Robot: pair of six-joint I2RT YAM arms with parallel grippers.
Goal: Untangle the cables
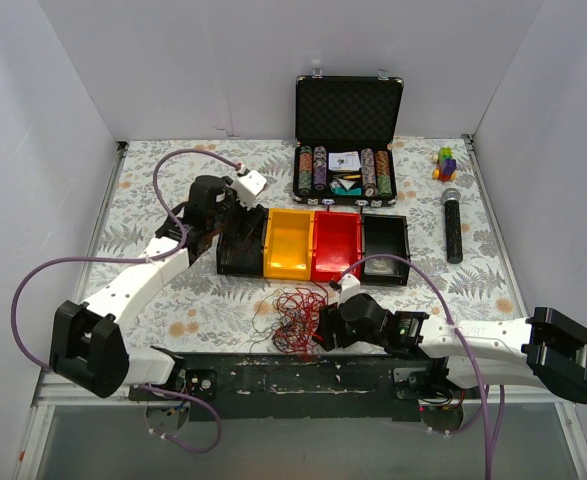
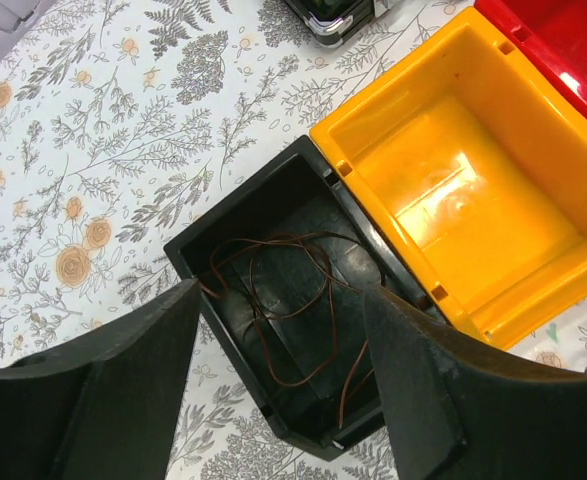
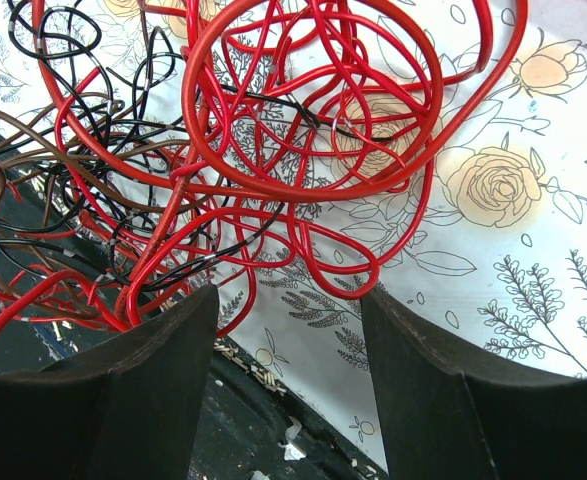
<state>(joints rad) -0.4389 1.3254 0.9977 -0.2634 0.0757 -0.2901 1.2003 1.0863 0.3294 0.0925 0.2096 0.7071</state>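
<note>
The cables [image 1: 291, 318] lie in a loose nest of red, black and brown strands at the table's near edge, filling the right wrist view [image 3: 273, 150]. My right gripper [image 1: 325, 330] is open and empty just right of the nest, its jaws at the nest's edge [image 3: 285, 310]. My left gripper [image 1: 235, 232] hovers open over the black bin [image 1: 239, 250]. A single brown cable [image 2: 293, 300] lies coiled inside that bin [image 2: 188, 255], below the spread jaws [image 2: 283, 330].
A yellow bin [image 1: 289, 243], a red bin [image 1: 336, 246] and another black bin [image 1: 384, 250] stand in a row. An open case of poker chips [image 1: 346, 125], a microphone [image 1: 453, 225] and a small toy [image 1: 444, 163] sit behind. A dark bar [image 1: 303, 365] lines the near edge.
</note>
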